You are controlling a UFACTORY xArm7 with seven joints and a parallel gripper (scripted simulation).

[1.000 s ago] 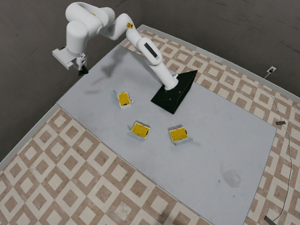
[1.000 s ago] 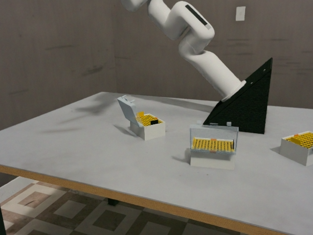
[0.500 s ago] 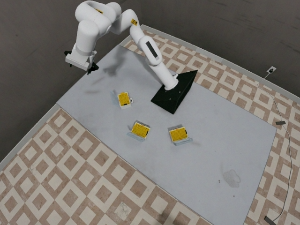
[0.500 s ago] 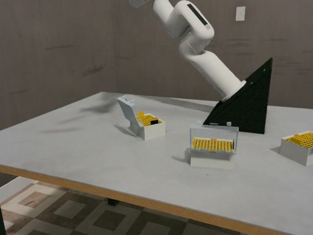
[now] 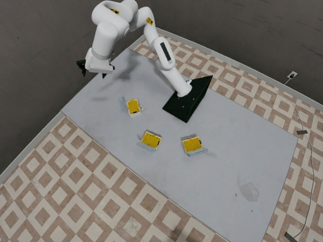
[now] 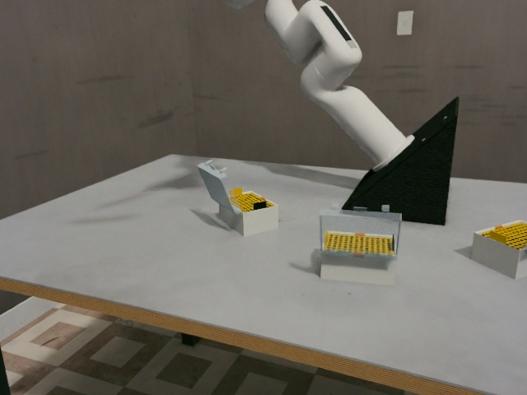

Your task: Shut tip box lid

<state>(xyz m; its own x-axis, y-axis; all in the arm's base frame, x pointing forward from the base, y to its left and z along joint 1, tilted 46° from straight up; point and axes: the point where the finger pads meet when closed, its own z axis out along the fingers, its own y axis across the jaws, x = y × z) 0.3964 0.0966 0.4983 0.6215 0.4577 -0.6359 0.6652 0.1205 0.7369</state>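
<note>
Currently three tip boxes sit flat on the worktop [image 5: 221, 161], lids all open; labels unreadable, so TB2 can't be picked out. Nearest the gripper [image 5: 93, 71] is one box [image 5: 133, 107]. Gripper fingers spread wide, empty, above the worktop's far corner.

White arm [image 5: 166, 59], black wedge base [image 5: 194, 105]. Pale grey bench [image 5: 208, 156], wood-coloured edge. White boxes [image 6: 254, 219], yellow tip grids. Beige-brown diamond-tiled floor [image 5: 65, 182].
</note>
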